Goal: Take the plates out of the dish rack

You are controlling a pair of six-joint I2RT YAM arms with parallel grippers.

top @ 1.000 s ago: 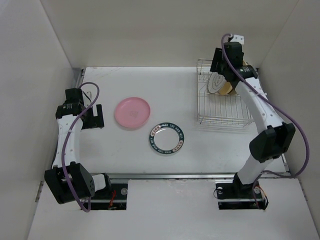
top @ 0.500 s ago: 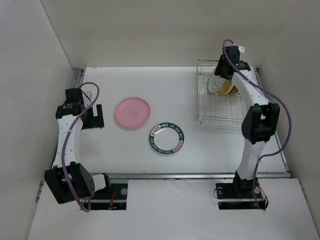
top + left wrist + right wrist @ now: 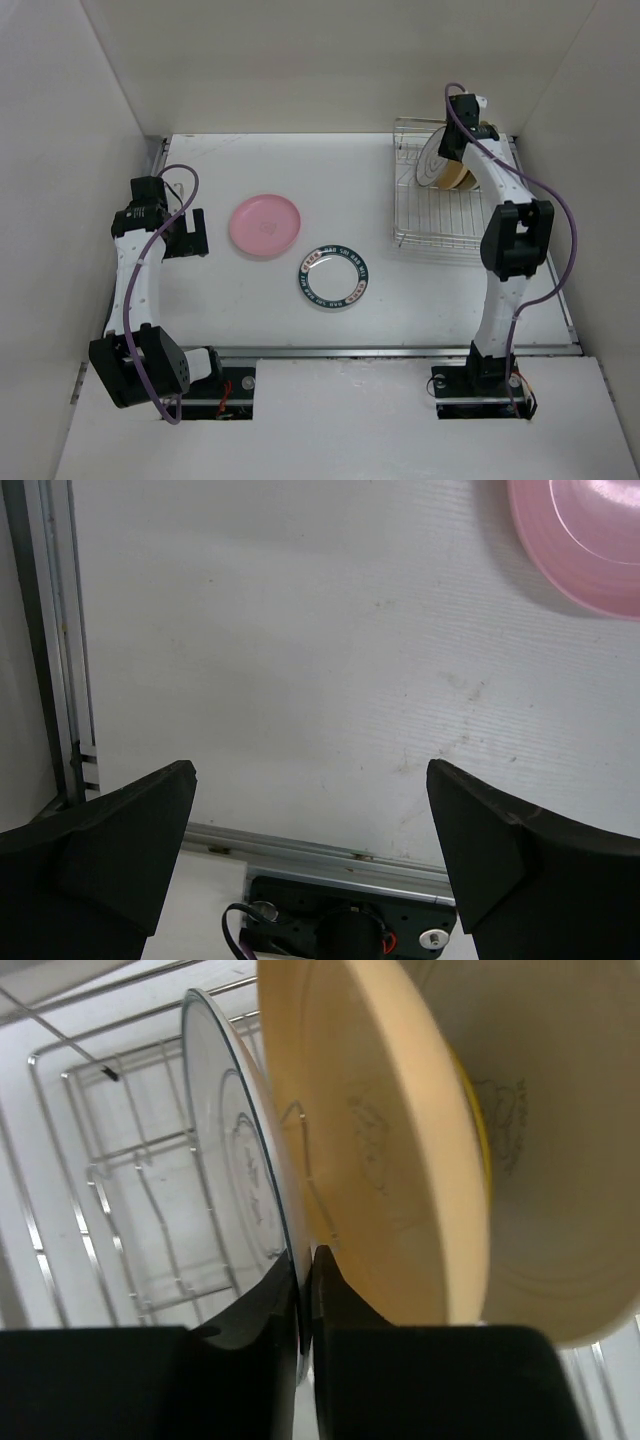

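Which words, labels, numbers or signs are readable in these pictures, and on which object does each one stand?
Nothing can be read with certainty.
green-rimmed plate: pale lettering runs all around the dark rim, too small to read.
tan plate: a faint printed mark on its face, blurred and not readable.

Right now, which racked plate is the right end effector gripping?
The white plate with the thin dark rim: its edge is pinched in the right end effector. The tan plate isn't.
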